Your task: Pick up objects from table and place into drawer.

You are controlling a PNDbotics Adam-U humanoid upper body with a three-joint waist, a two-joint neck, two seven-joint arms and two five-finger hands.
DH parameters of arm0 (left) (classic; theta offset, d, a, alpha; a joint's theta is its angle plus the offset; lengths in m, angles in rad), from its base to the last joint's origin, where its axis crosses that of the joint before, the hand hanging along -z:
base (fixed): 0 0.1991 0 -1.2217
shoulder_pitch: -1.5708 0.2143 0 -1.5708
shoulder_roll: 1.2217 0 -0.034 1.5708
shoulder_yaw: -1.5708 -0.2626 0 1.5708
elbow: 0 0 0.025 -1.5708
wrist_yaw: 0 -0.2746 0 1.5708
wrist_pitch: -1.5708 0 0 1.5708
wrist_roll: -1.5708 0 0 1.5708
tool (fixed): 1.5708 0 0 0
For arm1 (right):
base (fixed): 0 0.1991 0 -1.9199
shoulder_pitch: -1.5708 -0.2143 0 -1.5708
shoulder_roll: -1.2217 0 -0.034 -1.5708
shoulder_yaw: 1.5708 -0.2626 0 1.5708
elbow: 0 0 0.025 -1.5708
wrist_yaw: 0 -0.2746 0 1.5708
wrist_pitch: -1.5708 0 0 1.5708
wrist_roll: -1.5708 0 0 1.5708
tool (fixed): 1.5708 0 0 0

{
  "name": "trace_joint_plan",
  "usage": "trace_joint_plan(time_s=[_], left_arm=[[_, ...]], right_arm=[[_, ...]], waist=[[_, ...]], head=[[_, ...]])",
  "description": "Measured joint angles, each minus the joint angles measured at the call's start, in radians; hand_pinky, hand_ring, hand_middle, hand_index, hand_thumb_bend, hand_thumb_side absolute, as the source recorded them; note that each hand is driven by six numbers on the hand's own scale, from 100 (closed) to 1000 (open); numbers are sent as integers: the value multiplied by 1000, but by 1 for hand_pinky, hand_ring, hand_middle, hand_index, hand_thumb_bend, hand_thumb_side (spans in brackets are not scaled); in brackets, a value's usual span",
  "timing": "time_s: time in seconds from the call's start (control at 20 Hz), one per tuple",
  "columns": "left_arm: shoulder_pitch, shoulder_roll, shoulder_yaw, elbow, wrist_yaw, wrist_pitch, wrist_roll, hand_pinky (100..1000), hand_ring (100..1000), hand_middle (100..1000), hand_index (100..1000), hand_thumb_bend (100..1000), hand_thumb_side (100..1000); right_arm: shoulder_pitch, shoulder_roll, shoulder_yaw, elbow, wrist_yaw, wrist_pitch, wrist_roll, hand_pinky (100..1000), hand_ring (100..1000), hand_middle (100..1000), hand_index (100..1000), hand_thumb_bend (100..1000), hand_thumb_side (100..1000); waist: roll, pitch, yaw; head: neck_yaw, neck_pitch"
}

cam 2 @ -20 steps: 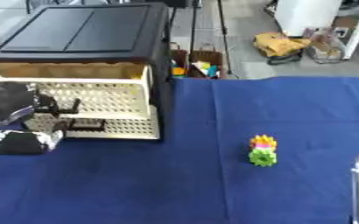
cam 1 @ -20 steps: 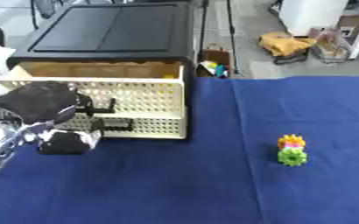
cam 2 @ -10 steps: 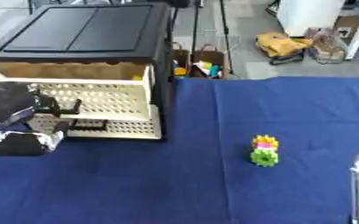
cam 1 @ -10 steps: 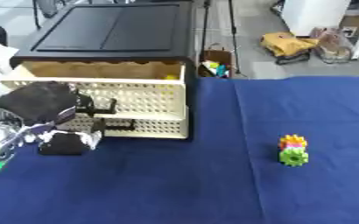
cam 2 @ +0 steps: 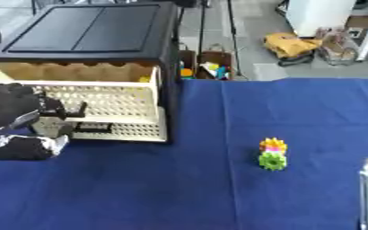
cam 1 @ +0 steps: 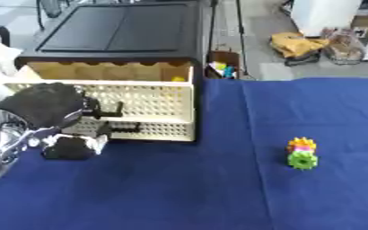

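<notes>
Almost nothing has moved: the black left hand [cam 1: 50, 108] stays curled on the cream drawer's [cam 1: 144, 101] front, while the colourful toy [cam 1: 302, 153] waits on the blue tabletop [cam 1: 218, 188], right.

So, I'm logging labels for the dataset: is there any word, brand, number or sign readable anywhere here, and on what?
None can be read.
Cream drawer: perforated front, no lettering.
Black cabinet: plain top.
Stacked toy: colours only, no print.
Yellow bag on the floor: too blurred to tell.
</notes>
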Motion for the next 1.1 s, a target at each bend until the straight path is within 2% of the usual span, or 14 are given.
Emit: trace_joint_plan(time_s=[1.1], left_arm=[[22,3,-11,-1,-21,-35,30,100,100,100,680,112,750]], right_arm=[[1,0,0,0,0,0,-5,676,529,473,753,100,1000]], waist=[[0,-5,4]], head=[[0,0]])
